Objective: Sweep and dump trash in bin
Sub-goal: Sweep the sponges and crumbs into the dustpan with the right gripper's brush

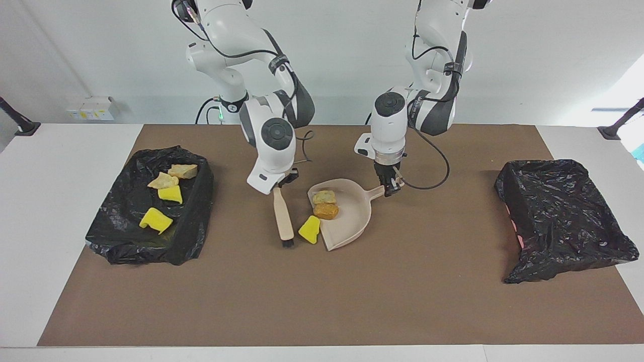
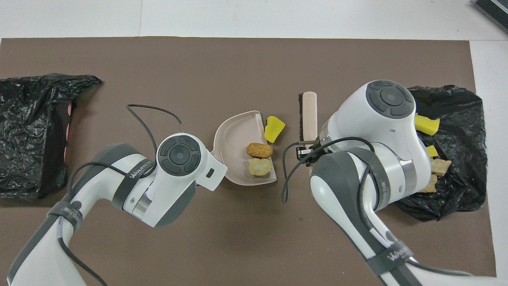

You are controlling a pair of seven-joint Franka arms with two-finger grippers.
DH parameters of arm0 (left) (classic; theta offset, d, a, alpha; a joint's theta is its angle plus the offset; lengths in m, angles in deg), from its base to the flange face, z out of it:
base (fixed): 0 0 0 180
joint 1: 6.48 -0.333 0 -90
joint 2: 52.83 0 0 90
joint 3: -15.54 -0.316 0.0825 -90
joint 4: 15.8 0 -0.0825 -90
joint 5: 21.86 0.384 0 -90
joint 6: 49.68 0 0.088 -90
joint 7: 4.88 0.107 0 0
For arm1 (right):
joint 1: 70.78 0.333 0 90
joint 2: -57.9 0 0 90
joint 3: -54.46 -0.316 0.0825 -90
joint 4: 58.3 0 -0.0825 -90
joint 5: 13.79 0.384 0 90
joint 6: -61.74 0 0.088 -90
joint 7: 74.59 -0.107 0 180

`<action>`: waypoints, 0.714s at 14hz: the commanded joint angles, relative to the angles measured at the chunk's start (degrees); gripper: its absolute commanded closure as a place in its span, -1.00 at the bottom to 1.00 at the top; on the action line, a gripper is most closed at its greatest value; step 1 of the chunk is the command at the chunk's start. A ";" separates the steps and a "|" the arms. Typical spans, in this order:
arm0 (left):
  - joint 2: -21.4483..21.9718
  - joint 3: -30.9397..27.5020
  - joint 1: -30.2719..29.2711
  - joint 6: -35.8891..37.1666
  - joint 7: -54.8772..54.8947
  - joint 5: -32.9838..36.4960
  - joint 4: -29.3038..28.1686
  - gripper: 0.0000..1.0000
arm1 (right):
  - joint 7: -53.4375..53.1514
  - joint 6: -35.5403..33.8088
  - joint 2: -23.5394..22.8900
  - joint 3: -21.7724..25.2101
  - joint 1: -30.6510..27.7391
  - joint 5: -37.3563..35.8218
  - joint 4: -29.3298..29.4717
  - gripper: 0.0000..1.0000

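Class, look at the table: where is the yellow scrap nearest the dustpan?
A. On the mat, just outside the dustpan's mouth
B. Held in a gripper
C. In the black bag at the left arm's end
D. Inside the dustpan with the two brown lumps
A: the yellow scrap lies on the mat between the brush and the open edge of the dustpan, not inside it.
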 commanded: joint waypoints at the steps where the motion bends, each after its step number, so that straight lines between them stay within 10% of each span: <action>1: 2.24 -0.68 0.82 0.21 -2.00 0.58 -2.31 1.00 | 0.79 -4.35 -0.51 -0.41 0.96 3.35 1.91 1.00; 10: 2.42 -0.59 -1.63 -4.89 -0.86 -1.25 -3.81 1.00 | -11.84 -6.20 7.12 0.38 2.90 13.65 2.00 1.00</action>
